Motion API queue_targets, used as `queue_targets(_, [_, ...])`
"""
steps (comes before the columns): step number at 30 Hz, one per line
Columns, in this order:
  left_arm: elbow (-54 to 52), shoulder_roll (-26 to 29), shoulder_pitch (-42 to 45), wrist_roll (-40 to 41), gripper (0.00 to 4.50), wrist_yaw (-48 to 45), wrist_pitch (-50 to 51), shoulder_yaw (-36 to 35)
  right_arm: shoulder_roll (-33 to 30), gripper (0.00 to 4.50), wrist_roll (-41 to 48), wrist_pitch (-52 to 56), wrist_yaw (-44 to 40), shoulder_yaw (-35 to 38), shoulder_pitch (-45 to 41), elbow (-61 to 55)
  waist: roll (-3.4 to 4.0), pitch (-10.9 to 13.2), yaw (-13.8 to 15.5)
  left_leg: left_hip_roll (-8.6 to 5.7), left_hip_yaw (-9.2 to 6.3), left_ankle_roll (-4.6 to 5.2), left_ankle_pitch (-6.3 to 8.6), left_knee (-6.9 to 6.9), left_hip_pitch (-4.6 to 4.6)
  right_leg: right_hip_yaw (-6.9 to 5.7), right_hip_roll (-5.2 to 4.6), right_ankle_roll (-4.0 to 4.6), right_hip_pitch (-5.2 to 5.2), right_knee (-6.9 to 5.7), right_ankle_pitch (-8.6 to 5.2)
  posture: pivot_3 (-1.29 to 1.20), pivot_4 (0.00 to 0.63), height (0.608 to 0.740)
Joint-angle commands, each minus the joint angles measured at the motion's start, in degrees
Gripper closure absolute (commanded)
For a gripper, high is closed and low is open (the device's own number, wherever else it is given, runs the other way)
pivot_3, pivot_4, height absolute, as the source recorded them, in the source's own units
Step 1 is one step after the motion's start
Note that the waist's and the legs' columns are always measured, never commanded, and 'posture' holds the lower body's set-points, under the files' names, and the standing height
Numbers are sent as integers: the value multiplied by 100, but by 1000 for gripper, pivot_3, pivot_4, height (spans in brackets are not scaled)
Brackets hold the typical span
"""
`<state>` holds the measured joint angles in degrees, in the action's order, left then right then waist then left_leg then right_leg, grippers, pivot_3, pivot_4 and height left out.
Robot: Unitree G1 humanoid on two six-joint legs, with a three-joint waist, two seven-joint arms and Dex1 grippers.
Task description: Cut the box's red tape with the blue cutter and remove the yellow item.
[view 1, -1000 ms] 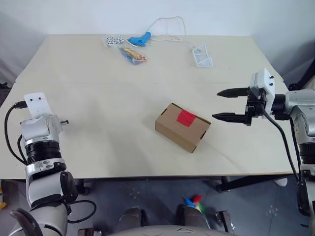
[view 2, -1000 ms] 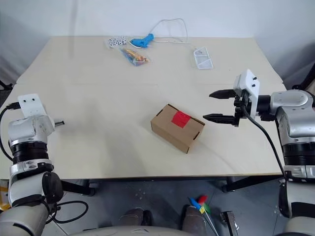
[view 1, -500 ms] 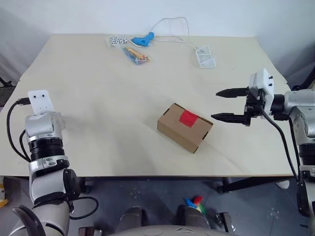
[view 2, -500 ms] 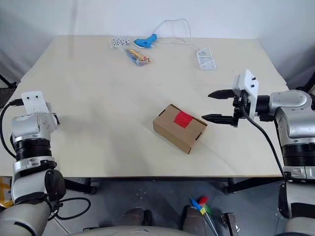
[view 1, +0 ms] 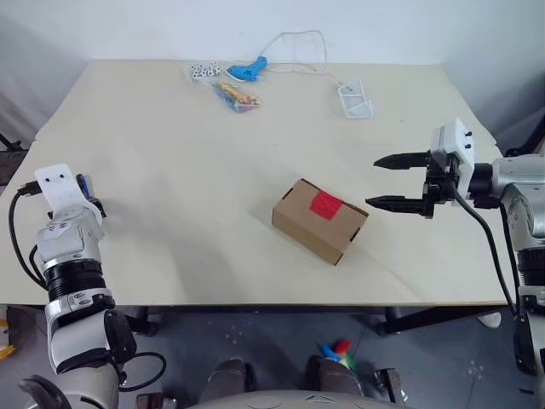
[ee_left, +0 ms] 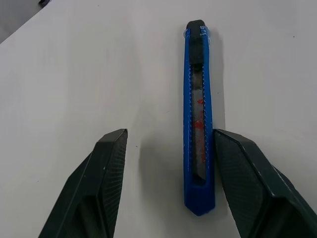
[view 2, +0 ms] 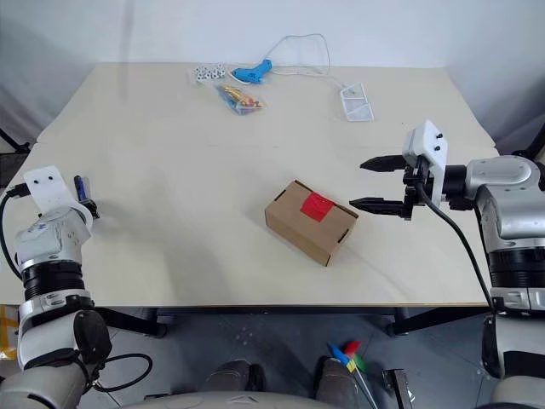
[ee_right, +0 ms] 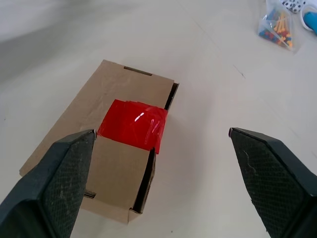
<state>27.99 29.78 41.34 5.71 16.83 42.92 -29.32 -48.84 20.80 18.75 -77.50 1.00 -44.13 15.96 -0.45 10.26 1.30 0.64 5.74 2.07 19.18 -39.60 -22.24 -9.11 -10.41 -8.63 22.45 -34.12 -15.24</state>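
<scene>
Left wrist: blue cutter (ee_left: 199, 119) between left gripper (ee_left: 173, 171) fingers.

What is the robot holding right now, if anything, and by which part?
Nothing. The left gripper is open, with the blue cutter lying on the table between its fingers, ungripped. The right gripper is open, beside the box.
</scene>
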Motion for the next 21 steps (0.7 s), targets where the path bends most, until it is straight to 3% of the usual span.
queue_targets(1, [62, -128, -240, 179, 1622, -62, 74, -155, -111, 0, 27, -45, -27, 153, -144, -55, 3, -2, -5, 0, 0, 0, 0, 0, 1, 0, 0, 0, 0, 0, 0, 0, 150, 740])
queue_targets(10, [-183, -276, -528, 403, 1622, -184, 21, -331, -128, 0, 5, -48, -50, 148, -182, -26, 6, -3, -11, -2, 1, 0, 0, 1, 1, 1, -1, 0, 0, 0, 0, 0, 150, 740])
queue_targets(14, [-29, -250, -624, 423, 2415, -336, -78, -292, -113, 0, -35, -67, -62, 120, -252, 31, 15, -9, -17, -1, 4, 0, 0, 2, 2, 2, -1, 0, 0, 1, 0, 0, 150, 740])
queue_targets(18, [24, -233, -644, 406, 2415, -358, -177, -269, -111, 0, -61, -83, -90, 116, -283, 72, 21, -13, -22, -1, 6, 0, 0, 4, 6, 4, -1, 0, 0, 1, 0, 0, 150, 740])
queue_targets(21, [82, -212, -646, 393, 2989, -394, -244, -241, -117, 0, -67, -81, -96, 113, -300, 79, 23, -13, -20, -1, 6, 0, 0, 4, 5, 4, -1, 0, 0, 1, 0, 0, 150, 740])
